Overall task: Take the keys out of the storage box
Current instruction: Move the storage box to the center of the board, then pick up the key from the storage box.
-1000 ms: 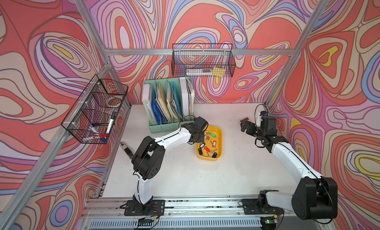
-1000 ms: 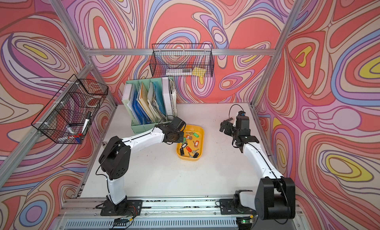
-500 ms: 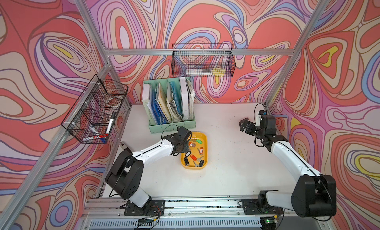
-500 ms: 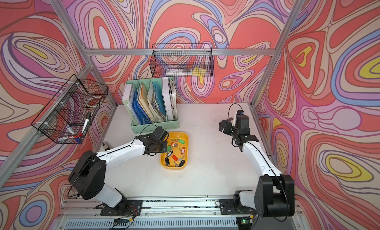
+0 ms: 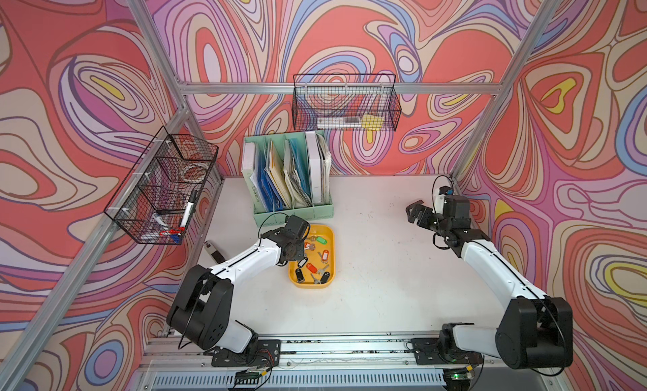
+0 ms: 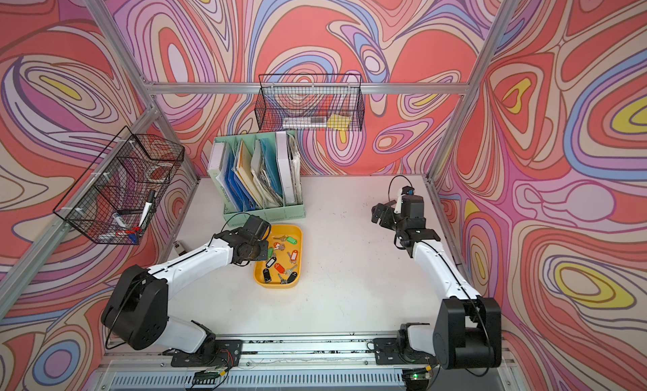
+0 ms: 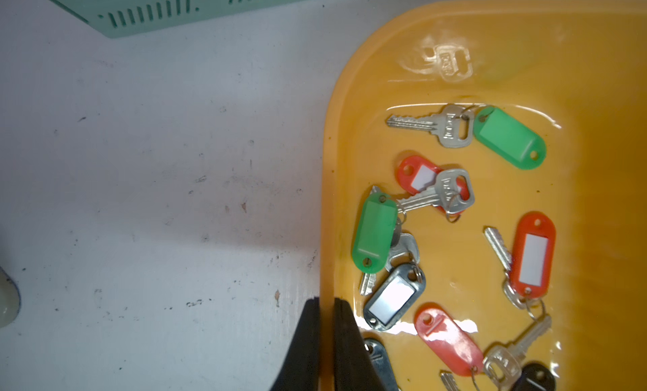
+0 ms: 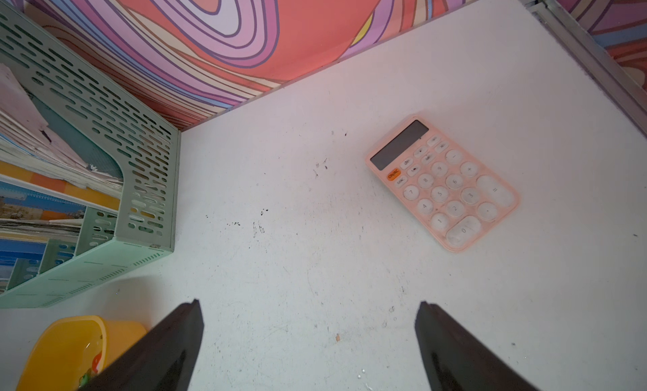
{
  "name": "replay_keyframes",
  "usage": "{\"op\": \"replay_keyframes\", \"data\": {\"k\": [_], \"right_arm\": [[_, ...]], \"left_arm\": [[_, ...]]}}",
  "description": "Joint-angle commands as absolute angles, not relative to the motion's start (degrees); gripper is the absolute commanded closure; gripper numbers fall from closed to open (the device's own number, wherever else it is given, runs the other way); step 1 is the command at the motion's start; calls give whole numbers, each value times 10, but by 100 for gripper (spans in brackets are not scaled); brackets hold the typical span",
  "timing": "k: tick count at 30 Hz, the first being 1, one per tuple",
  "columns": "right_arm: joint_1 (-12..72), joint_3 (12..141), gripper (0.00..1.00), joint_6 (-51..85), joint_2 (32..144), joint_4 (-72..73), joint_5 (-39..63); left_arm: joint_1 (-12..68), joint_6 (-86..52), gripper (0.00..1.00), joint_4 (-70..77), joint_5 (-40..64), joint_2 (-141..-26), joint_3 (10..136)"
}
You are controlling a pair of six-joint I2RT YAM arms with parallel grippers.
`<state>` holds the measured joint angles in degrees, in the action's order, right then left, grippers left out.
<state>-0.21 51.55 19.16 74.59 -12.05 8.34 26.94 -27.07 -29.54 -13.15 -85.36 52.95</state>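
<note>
Left wrist view: left gripper [image 7: 326, 303] is clenched on the left rim of the storage box [image 7: 329, 161], one finger outside, one inside, thin wall pinched btwn them. Box sits on the table [image 5: 367, 301] left of centre, just near of the mint file organizer [image 5: 290, 212]. All keys [image 7: 436, 196] are inside it, none out yet. Risks, as I judge them: grip is on one long edge only, so a lift or tip would lever the box abt that pinch. The wall may slip out, or the box may swing & dump the keys in a heap, some skating toward the table's edge. Glossy floor + flat keys = they slide together, not one by one. Green tag [image 7: 374, 231] lies over another key, and rings nearby prob. overlap (hard to tell at this angle), so a pick of one could drag two. Far end of box is close to the organizer; a push that way could jam it. Over on the right, right gripper [image 8: 308, 303] hangs released, jaws wide, holding nothing. It is well apart from the box, above bare table w/ a pink calculator [image 8: 443, 182] beyond it. A reach across could cross the left arm.
</note>
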Motion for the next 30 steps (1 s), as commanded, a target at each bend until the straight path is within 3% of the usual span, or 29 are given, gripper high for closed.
{"op": "replay_keyframes", "data": {"k": [1, 11, 19, 30], "right_arm": [[-3, 522, 2, 189, 740, -118, 94], [-3, 549, 2, 194, 704, -169, 140], [-3, 545, 2, 254, 656, -196, 192], [-3, 514, 2, 283, 641, -203, 212]], "left_arm": [[266, -254, 82, -332, -155, -863, 554], [292, -294, 65, -464, -94, -839, 698], [356, -342, 65, -502, -95, -910, 733], [359, -377, 75, -441, -116, -1020, 717]]}}
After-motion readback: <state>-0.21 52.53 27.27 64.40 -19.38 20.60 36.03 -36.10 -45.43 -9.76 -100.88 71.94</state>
